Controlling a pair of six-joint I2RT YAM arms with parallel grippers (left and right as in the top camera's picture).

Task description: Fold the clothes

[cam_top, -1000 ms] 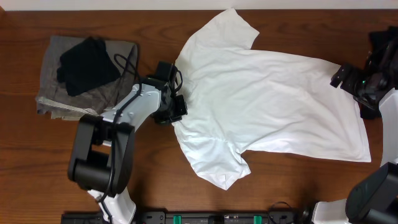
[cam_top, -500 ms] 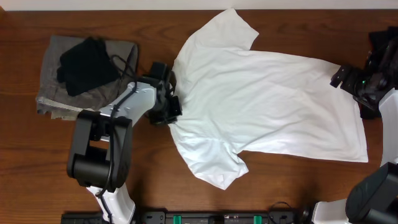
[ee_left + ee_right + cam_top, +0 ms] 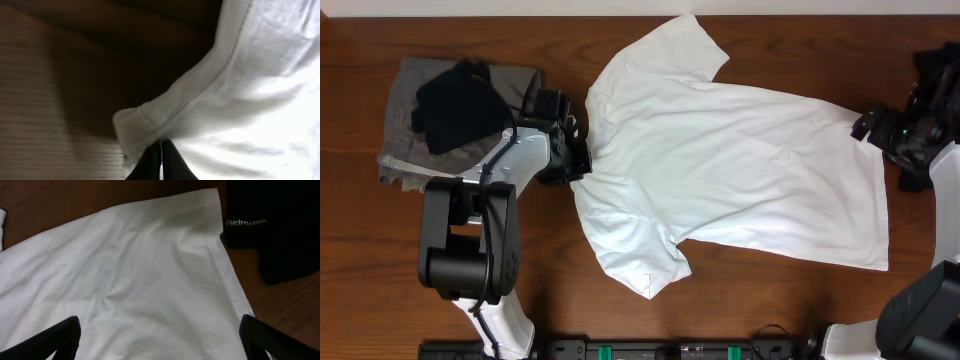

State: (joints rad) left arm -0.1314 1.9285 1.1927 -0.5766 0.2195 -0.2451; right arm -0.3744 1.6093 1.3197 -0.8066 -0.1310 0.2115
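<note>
Left gripper [image 3: 581, 160] pinches the neck edge of the plain white cotton T-shirt [image 3: 740, 170], its length running rightward toward the wide-open right gripper [image 3: 865, 125].

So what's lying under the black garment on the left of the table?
The black garment lies on a folded grey garment, which rests on the table. Whether anything else sits between or beneath them is covered.

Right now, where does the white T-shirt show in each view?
Overhead: white T-shirt spread across the centre, one edge at the left gripper.
Left wrist: white T-shirt fills the right side, edge pinched at the bottom.
Right wrist: white T-shirt fills left and centre.
Shared landmark: the wooden table.
</note>
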